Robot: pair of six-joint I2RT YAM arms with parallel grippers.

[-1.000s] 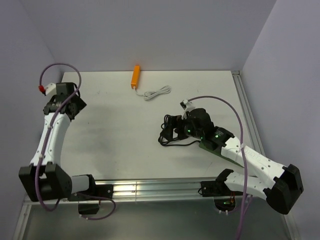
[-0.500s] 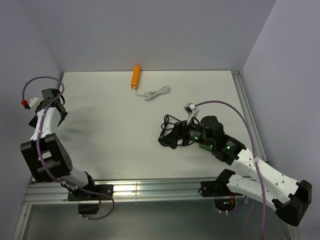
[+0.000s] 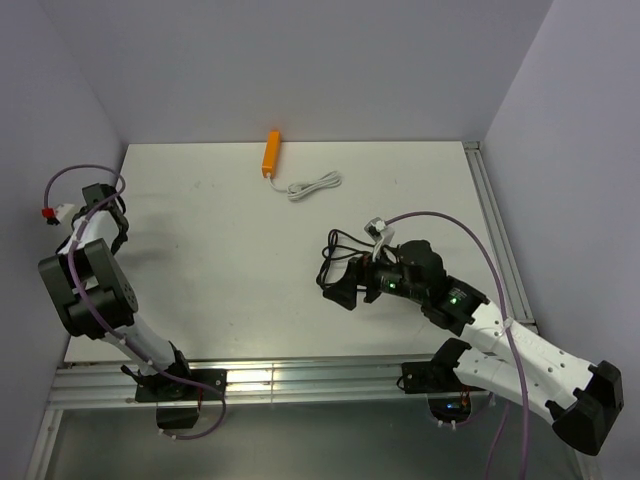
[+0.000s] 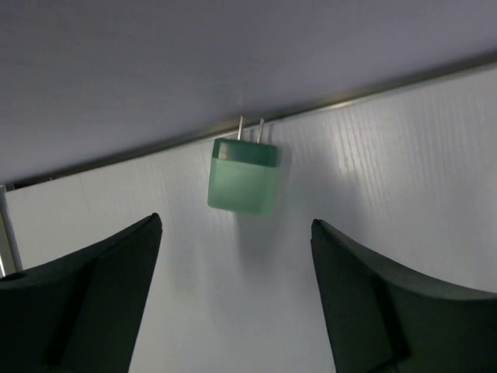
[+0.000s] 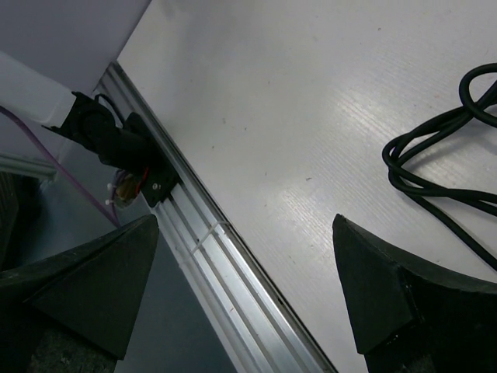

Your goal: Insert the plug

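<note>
Both grippers released, nothing held.
The left gripper stands wide, green plug untouched just beyond its fingers; the right gripper is fully spread near the black cable.

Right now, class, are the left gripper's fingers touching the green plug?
Apart. The left wrist view shows bare table between the green plug and both left fingers, which stand open short of it.
</note>
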